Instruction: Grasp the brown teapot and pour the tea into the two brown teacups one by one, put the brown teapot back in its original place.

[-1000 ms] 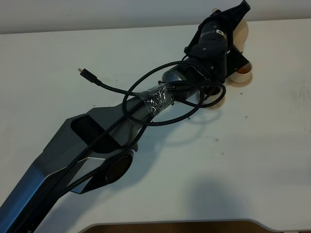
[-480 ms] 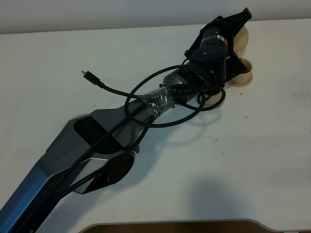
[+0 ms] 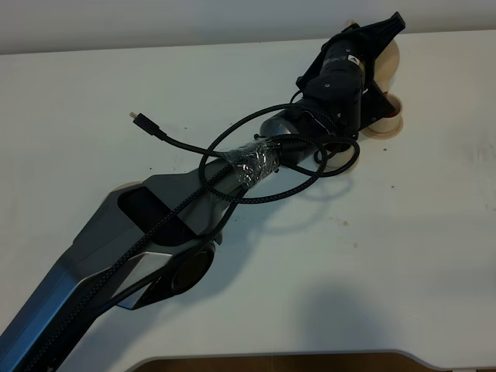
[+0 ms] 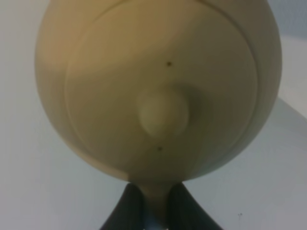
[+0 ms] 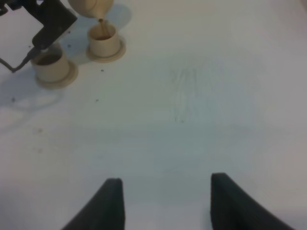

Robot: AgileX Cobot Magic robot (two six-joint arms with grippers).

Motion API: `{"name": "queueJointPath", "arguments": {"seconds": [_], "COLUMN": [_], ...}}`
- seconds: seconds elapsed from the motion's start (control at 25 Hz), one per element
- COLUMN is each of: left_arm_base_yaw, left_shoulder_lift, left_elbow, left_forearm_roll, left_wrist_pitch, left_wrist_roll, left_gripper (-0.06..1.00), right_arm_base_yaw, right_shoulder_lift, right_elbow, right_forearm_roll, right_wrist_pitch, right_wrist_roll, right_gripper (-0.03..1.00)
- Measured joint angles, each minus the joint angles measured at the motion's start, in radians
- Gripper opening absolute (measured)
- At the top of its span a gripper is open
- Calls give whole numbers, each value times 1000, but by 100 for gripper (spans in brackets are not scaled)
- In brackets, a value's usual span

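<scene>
The brown teapot [image 4: 163, 96] fills the left wrist view, lid knob toward the camera. My left gripper [image 4: 154, 211] is shut on its loop handle. From above, the left gripper [image 3: 384, 31] holds the teapot [image 3: 393, 58] tipped at the table's far right. In the right wrist view the teapot [image 5: 91, 5] has its spout over one brown teacup [image 5: 103, 38], with a thin brown stream falling into it. The second teacup [image 5: 50, 67] stands beside it on its saucer. From above, one cup [image 3: 387, 124] shows by the wrist and the other's saucer [image 3: 346, 160] lies under the cables. My right gripper [image 5: 168, 206] is open over bare table.
The left arm [image 3: 178, 225] lies diagonally across the white table, with looped black cables [image 3: 256, 155] and a loose plug end [image 3: 133, 116]. A pale tan sliver [image 3: 128, 186] peeks out beside the arm's lower link. The table's front edge [image 3: 310, 355] runs along the bottom.
Over the last second the left gripper shifted only very slightly with the teapot. Since half a second ago it has hardly moved.
</scene>
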Motion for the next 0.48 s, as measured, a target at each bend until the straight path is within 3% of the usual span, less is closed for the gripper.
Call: {"name": "queueJointPath", "arguments": {"seconds": [0.48], "left_arm_base_yaw": [0], "left_shoulder_lift": [0], "left_elbow": [0], "left_forearm_roll": [19], "left_wrist_pitch": [-4], "left_wrist_roll": [0], "left_gripper": [12], "right_arm_base_yaw": [0], "right_shoulder_lift": [0], "right_elbow": [0], "right_forearm_roll": [0], "right_wrist_pitch": [0], "right_wrist_roll": [0], "right_gripper": [44]}}
